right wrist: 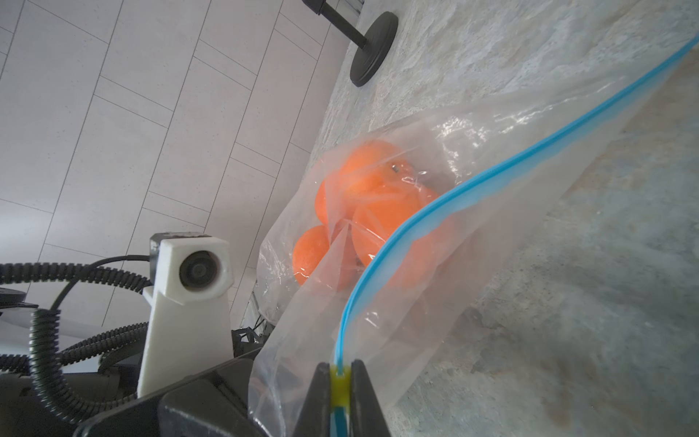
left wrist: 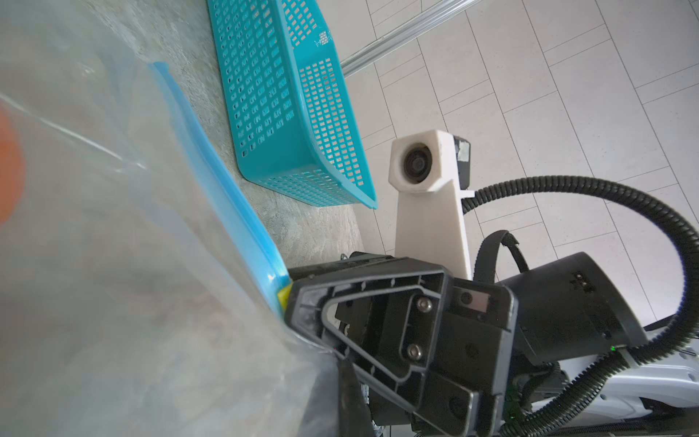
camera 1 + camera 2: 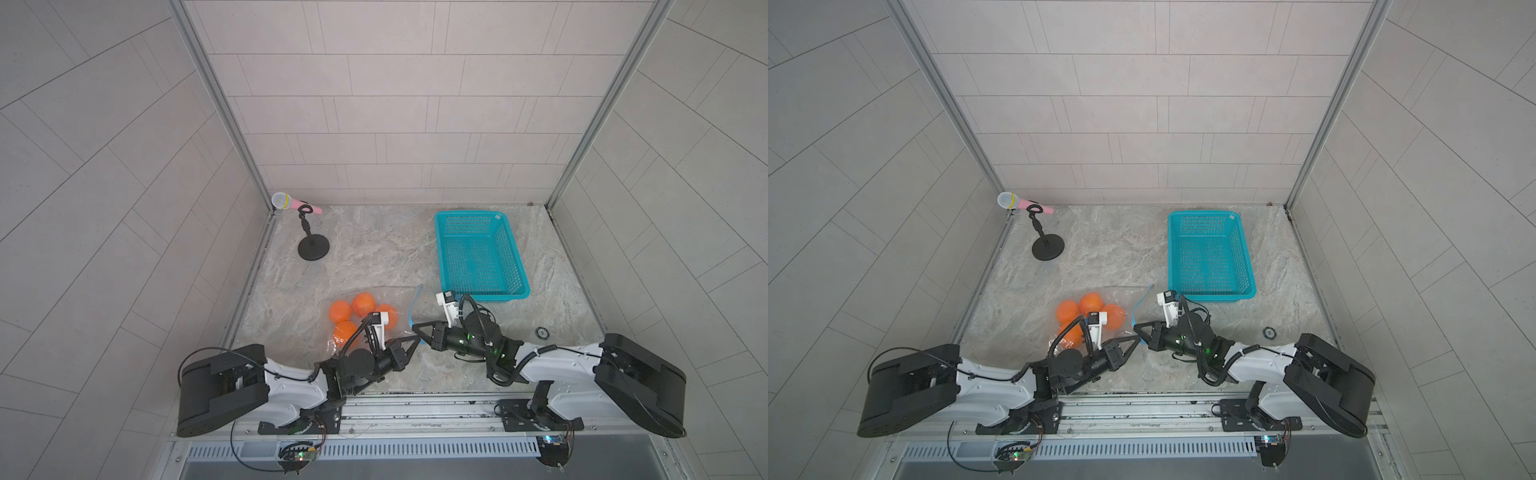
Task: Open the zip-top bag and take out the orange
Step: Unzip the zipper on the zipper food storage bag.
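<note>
Four oranges [image 3: 363, 304] sit inside the zip-top bag [image 3: 399, 296], which lies on the desk [image 3: 374, 249] near the front, a little left of centre. Its blue zip strip [image 1: 491, 172] runs along the bag's right edge, from near to far. The right gripper [image 1: 339, 369] is pinched narrow on the strip's yellow tab [image 1: 339, 389] at the near end. The left gripper [image 3: 415, 340] is closed just beside it, apparently on the bag's film. Opening is the step in hand, and the zip looks sealed. Next, the left should probably anchor the film while the right draws the tab steadily toward the far end.
</note>
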Robot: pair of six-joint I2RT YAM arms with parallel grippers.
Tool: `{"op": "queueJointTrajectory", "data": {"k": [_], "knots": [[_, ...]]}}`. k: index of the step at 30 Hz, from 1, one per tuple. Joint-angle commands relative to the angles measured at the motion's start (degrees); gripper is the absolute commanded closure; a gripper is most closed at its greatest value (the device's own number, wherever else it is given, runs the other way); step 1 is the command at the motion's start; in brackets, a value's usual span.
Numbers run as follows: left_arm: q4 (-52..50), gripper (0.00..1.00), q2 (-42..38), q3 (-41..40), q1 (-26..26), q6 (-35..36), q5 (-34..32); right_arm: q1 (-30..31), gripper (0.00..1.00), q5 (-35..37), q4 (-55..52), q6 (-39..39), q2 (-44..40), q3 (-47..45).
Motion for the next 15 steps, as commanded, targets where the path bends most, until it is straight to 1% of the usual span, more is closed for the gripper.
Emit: {"op": "queueJointTrajectory", "data": {"k": [1,5,8,15], "knots": [[5.53,1.0,-0.42,1.31,-1.44,0.49,7.91,-1.4,0.99,3.43,-0.19,0.21,1.65,0.76],[5.29,1.0,-0.79,1.88,-1.46,0.93,9.32,-2.75,0.99,3.03,-0.56,-0.25,3.66,1.77],[5.38,1.0,-1.07,1.7,-1.5,-0.4,9.57,-4.05,0.99,1.88,-1.0,-0.9,6.69,3.71],[4.74,1.0,-2.86,0.56,-1.41,-0.5,8.76,-5.53,0.99,0.39,4.08,-0.21,13.84,5.58]]}}
